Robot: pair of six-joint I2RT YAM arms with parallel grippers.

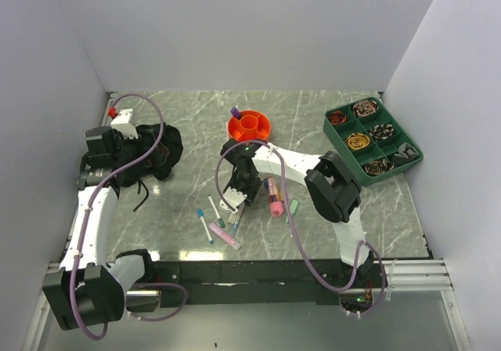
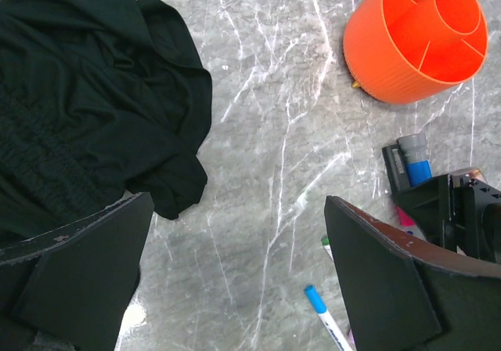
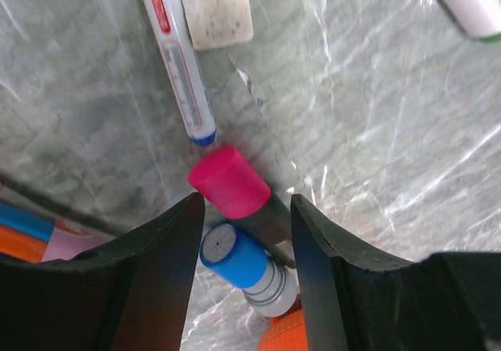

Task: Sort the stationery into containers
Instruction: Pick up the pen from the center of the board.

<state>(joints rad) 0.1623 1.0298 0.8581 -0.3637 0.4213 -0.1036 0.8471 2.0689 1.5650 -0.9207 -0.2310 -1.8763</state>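
Stationery [image 1: 227, 218] lies loose on the marble table [image 1: 313, 116] in front of the round orange holder [image 1: 250, 124], whose rear ring compartment holds one purple-tipped item [image 1: 236, 113]; its central cup looks empty. The right gripper [image 3: 246, 210] is lowered over the pile, fingers narrowly parted around a blue-capped marker [image 3: 235, 257] and a pink-capped marker [image 3: 228, 182]. The left gripper [image 2: 235, 288] hangs with fingers wide over the black cloth [image 2: 78, 92], while the green tray [image 1: 342, 153] at right contains coiled bands.

No legible text or labels
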